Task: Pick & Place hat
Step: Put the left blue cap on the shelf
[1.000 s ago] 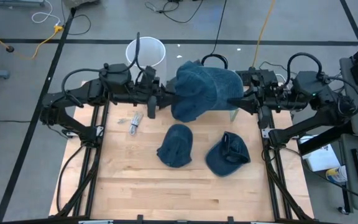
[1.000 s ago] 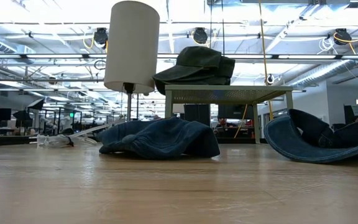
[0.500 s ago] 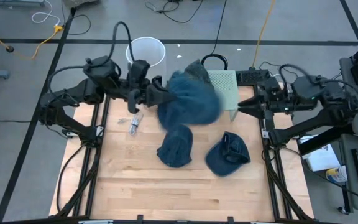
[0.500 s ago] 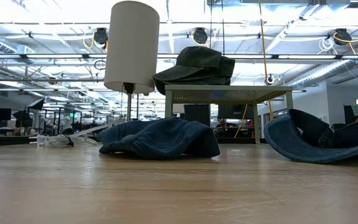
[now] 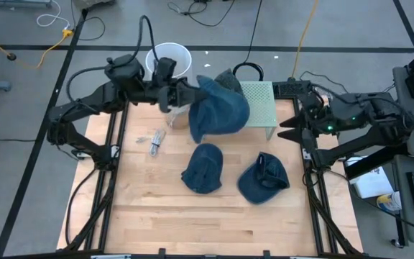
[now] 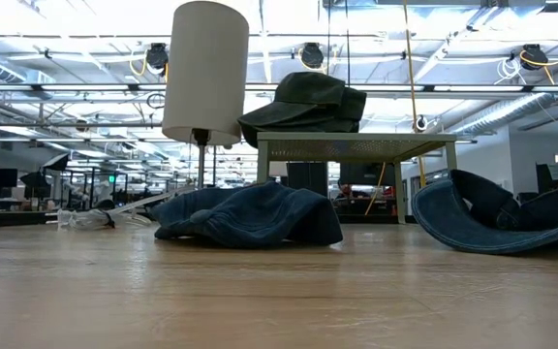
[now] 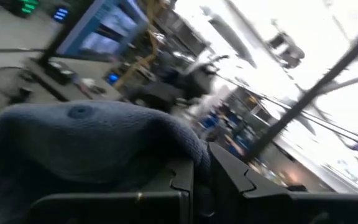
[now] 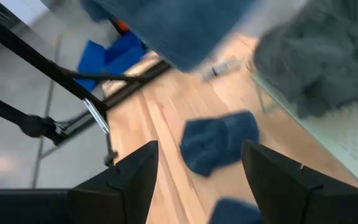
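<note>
A wooden desk (image 5: 207,216) seen from above, with a dark robot arm at each side. The left gripper (image 5: 180,94) is pressed together on the edge of a blue hat (image 5: 218,114), holding it in the air over the back of the desk, beside a small pale green stand (image 5: 261,104). In the left wrist view the fingers (image 7: 180,180) pinch the blue cloth (image 7: 86,140) between them. A darker hat (image 5: 226,78) lies on the green stand, partly hidden behind the lifted one; the low view shows it resting on top of the stand (image 6: 355,146). The right gripper (image 5: 287,129) is at the right edge of the desk, apart from the hat, its fingers (image 8: 129,177) spread and empty. Two more blue hats lie on the desk: a folded one (image 5: 203,167) near the middle and an upturned one (image 5: 263,178) to its right. A white bucket (image 5: 168,60) stands on a thin post at the back of the desk.
</note>
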`<action>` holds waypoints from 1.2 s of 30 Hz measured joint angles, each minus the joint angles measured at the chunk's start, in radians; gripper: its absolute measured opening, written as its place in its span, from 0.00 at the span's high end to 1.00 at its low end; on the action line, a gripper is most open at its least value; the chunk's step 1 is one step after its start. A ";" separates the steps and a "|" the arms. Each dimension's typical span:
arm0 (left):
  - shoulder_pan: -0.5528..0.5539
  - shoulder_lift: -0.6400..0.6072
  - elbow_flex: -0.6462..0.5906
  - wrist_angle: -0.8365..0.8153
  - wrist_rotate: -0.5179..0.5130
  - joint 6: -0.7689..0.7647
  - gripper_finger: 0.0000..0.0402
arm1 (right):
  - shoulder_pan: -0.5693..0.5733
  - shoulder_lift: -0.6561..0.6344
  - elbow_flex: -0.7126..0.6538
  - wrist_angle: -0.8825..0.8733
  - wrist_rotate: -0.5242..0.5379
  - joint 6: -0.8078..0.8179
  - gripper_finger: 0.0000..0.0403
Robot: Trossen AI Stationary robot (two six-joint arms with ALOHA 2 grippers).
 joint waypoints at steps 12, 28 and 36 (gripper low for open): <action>0.076 0.155 0.002 0.235 -0.076 -0.071 0.93 | -0.001 -0.001 0.000 0.224 0.033 -0.165 0.46; 0.065 0.552 0.417 0.172 -0.449 0.001 0.93 | -0.002 -0.004 0.000 0.303 0.136 -0.326 0.47; 0.085 0.652 0.472 0.088 -0.451 0.007 0.93 | -0.001 -0.016 0.000 0.345 0.129 -0.466 0.47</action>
